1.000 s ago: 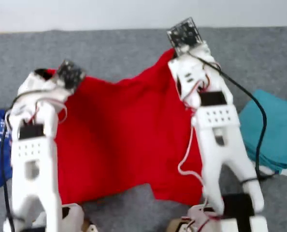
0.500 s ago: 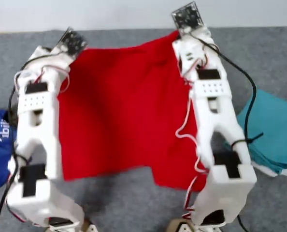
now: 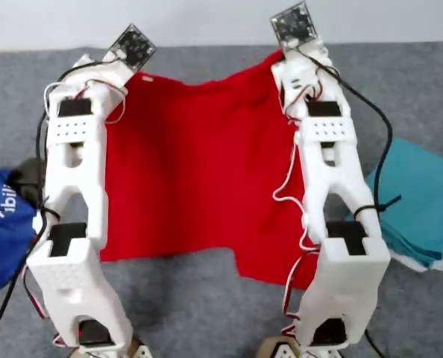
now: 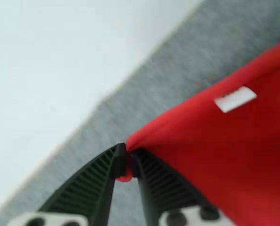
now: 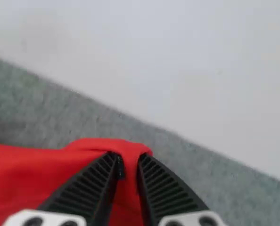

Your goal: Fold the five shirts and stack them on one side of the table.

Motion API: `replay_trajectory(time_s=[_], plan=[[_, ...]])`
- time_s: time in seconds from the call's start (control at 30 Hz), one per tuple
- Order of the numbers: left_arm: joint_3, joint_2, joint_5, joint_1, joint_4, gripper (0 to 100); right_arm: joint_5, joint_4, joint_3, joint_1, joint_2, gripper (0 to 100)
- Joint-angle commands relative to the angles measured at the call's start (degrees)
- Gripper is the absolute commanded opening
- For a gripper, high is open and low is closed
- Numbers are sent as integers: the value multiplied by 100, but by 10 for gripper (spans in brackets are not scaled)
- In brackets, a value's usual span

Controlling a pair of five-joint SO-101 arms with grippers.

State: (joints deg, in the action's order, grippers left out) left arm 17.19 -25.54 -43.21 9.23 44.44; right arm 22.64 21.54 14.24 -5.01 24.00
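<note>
A red shirt point(image 3: 199, 171) is spread over the grey table between the two arms. Its far left corner is pinched in my left gripper point(image 4: 127, 160), near the table's far edge, next to a small white label point(image 4: 234, 99). The red shirt point(image 4: 225, 155) hangs from those black fingers. My right gripper point(image 5: 128, 165) is shut on the far right corner of the red shirt point(image 5: 41, 183). In the high view the left arm point(image 3: 76, 149) and right arm point(image 3: 318, 142) stretch far out, each holding a corner up at the back.
A folded teal shirt point(image 3: 423, 209) lies at the right side of the table. A blue shirt point(image 3: 1, 224) sits at the left edge. The grey table point(image 3: 206, 313) shows in front of the red shirt, and a pale wall point(image 5: 154, 47) rises behind it.
Both arms have stretched toward the far edge, pulling the red shirt's corners with them. The shirt has been drawn back and flatter across the table.
</note>
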Motion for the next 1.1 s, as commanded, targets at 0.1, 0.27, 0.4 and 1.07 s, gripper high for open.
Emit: replay_trajectory(time_s=[0.1, 0.27, 0.4, 1.07], plan=[[690, 62, 35, -44, 2435, 5, 26, 1824, 369, 110, -743, 9], [910, 62, 26, -79, 3692, 5, 44, 3266, 369, 84, -1279, 9], [1059, 62, -158, -79, 4431, 5, 44, 4233, 369, 84, -1569, 9], [-1358, 1398, -2110, 70, 5618, 4, 53, 8145, 158, 101, -2589, 9]])
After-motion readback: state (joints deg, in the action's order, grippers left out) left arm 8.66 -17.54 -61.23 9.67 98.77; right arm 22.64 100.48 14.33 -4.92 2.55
